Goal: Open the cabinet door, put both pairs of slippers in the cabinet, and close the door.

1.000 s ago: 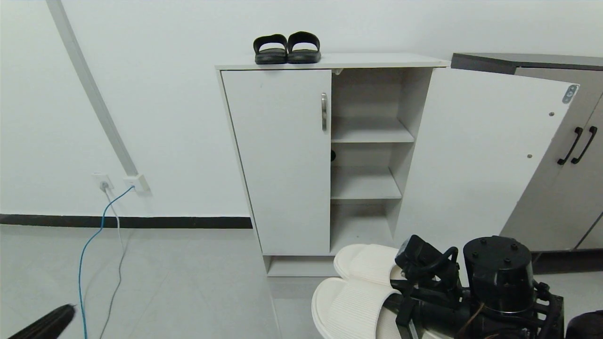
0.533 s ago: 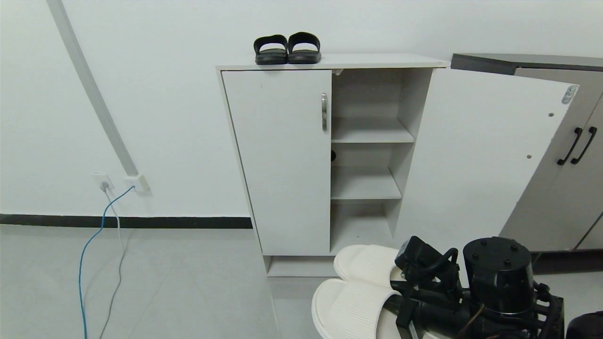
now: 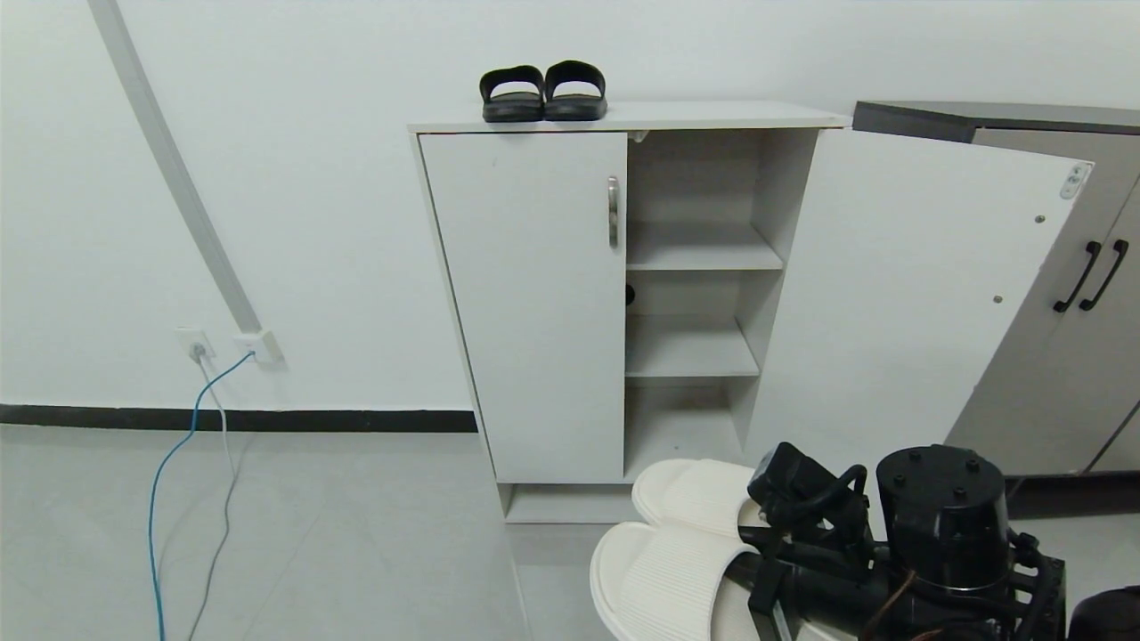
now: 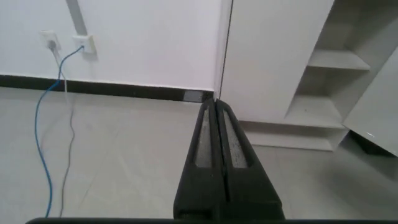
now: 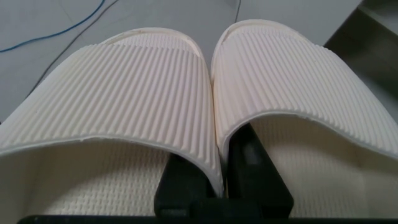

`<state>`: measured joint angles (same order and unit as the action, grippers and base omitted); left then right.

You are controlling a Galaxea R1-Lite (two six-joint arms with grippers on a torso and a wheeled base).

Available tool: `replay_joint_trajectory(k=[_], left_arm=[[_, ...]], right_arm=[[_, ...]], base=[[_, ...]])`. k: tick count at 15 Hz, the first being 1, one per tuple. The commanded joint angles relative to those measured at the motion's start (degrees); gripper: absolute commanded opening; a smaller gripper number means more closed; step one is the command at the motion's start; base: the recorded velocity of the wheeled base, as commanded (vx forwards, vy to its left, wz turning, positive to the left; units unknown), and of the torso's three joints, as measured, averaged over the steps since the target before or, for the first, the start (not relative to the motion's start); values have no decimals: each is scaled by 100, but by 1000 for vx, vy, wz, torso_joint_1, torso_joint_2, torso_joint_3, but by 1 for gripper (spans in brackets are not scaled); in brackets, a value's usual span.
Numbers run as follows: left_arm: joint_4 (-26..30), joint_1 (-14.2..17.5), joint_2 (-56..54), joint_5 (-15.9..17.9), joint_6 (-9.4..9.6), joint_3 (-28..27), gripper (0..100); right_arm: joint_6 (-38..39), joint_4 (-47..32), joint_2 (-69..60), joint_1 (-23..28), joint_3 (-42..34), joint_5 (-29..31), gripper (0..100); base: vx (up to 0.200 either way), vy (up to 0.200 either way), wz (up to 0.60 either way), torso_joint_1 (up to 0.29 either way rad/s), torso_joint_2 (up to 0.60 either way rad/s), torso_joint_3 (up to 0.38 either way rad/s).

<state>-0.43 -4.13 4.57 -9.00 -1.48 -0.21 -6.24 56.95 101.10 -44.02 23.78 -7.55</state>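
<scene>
White slippers (image 3: 663,570) sit as before, pinched by the right gripper (image 5: 221,177).
Cabinet door (image 3: 891,294) stands wide, bottom shelf (image 3: 681,436) beyond their toes; left gripper (image 4: 217,130) pressed together.

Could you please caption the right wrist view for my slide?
Right tool grips the white slippers side by side.

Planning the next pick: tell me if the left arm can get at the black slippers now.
Probably yes: black slippers sit unobstructed on the cabinet top; left gripper is empty, shut.
</scene>
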Motion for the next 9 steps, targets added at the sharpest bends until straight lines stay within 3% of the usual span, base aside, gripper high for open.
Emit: replay_joint_trajectory(k=[1, 2, 3, 4, 5, 7, 9], left_arm=[[8, 598, -114, 47, 121, -6, 0], [-10, 624, -123, 21, 60, -6, 0], [34, 571, -185, 144, 139, -6, 0], [87, 387, -404, 777, 358, 12, 0], [78, 396, -457, 1286, 420, 12, 0], [69, 404, -457, 1225, 446, 12, 0], [69, 404, -457, 1190, 332, 12, 0]], right_arm=[[0, 0, 7, 7, 21, 16, 0], [0, 0, 7, 7, 39, 34, 0], [-9, 0, 7, -1, 39, 34, 0], [-9, 0, 7, -1, 47, 34, 0], [-9, 0, 7, -1, 47, 34, 0], [0, 0, 7, -1, 56, 43, 0], [273, 9, 358, -89, 487, 922, 0]], base=[[0, 0, 0, 0, 0, 0], [0, 0, 0, 0, 0, 0], [0, 0, 0, 0, 0, 0], [0, 0, 0, 0, 0, 0], [0, 0, 0, 0, 0, 0], [0, 0, 0, 0, 0, 0], [0, 0, 0, 0, 0, 0]])
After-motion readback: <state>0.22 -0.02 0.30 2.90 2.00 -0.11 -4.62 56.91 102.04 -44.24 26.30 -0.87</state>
